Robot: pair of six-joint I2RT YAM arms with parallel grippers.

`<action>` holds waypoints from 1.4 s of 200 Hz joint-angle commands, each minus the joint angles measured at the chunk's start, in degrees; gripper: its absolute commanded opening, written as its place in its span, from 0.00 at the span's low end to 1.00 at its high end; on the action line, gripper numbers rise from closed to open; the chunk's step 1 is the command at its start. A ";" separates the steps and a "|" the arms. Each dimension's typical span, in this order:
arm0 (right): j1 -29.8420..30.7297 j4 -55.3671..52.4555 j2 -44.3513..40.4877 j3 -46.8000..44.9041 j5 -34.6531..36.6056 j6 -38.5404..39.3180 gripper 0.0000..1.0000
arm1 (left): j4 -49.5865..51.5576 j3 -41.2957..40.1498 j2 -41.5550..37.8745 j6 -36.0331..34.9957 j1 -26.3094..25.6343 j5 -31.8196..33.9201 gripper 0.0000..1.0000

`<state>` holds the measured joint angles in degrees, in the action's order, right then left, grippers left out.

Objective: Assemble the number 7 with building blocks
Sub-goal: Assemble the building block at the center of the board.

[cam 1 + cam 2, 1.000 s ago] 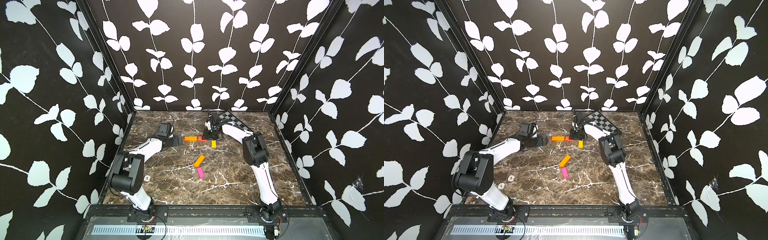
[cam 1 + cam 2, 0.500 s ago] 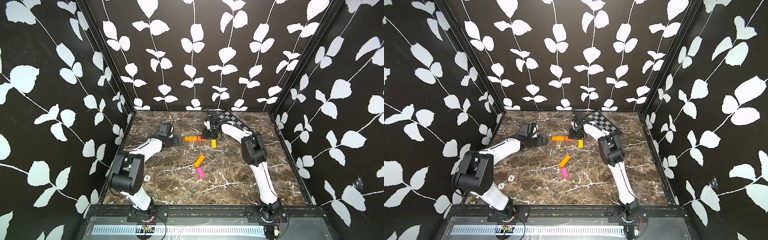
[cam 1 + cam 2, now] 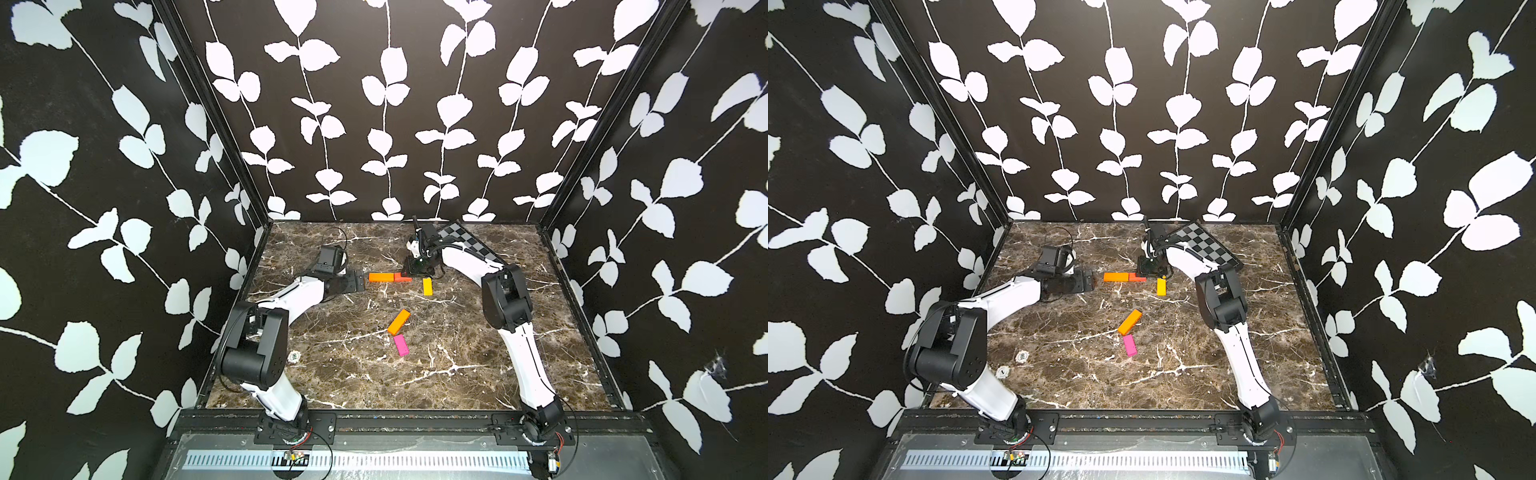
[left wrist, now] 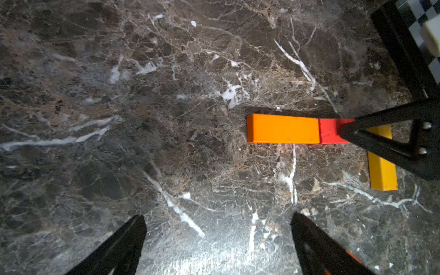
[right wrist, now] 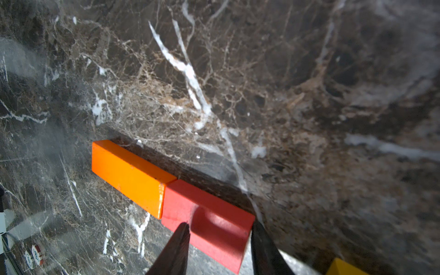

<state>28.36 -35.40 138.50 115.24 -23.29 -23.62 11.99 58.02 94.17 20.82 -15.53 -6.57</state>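
Note:
An orange block [image 3: 381, 277] [image 4: 283, 128] lies on the marble table with a red-orange block [image 3: 402, 277] [image 5: 207, 209] end to end at its right end. My right gripper [image 3: 417, 270] [image 5: 219, 225] is at the red-orange block's right end, one jaw by the near long side and the other by the end. A yellow block [image 3: 427, 286] [image 4: 382, 171] lies just in front of it, pointing towards me. Nearer the middle lie a second orange block [image 3: 399, 321], slanted, and a pink block [image 3: 401, 345]. My left gripper [image 3: 357, 277] [image 4: 217, 215] stands open and empty, just left of the orange block.
A black-and-grey checkered board [image 3: 1204, 245] lies at the back right, behind the right arm. Two small round marks [image 3: 1022, 356] sit on the table near the left arm's base. Patterned walls close in three sides of the marble table [image 3: 457, 374].
The right gripper has nudged the red-orange block a little, bringing it into line with the orange block's end. The left arm and the other blocks have not moved.

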 commanded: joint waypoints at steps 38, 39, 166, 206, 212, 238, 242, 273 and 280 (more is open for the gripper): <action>0.36 -1.21 1.42 1.22 -1.00 0.23 0.43 | -0.30 -0.88 -1.28 -0.38 0.43 0.62 0.97; 0.37 -1.23 1.42 1.22 -0.98 0.19 0.43 | -0.30 -0.89 -1.28 -0.36 0.42 0.65 0.97; 0.76 -0.85 1.43 1.21 -1.26 -0.82 0.43 | -0.30 -1.04 -1.36 -0.43 0.41 0.85 0.98; 0.78 -0.60 1.52 1.20 -1.24 -1.09 0.43 | -0.30 -1.14 -1.47 -0.44 0.46 0.78 0.98; 0.76 -0.56 1.53 1.26 -1.32 -1.24 0.44 | -0.30 -1.09 -1.36 -0.47 0.43 0.78 0.98; 0.72 -0.84 1.10 0.97 -0.43 -1.43 0.49 | -0.21 -1.24 -1.58 -0.51 0.41 1.00 0.98; 0.71 -0.85 1.02 0.81 -0.36 -1.43 0.49 | -0.21 -1.24 -1.62 -0.53 0.42 1.07 0.98; 0.56 0.07 -1.23 -0.54 1.48 -1.62 0.54 | -0.21 -1.33 -1.71 -0.55 0.41 1.13 0.98; 0.49 -0.08 -1.56 -0.54 1.75 -1.61 0.55 | -0.23 -1.33 -1.69 -0.57 0.43 1.03 0.98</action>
<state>28.62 -34.87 138.41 115.24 -24.12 -24.88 12.01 57.58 94.17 20.78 -15.53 -6.13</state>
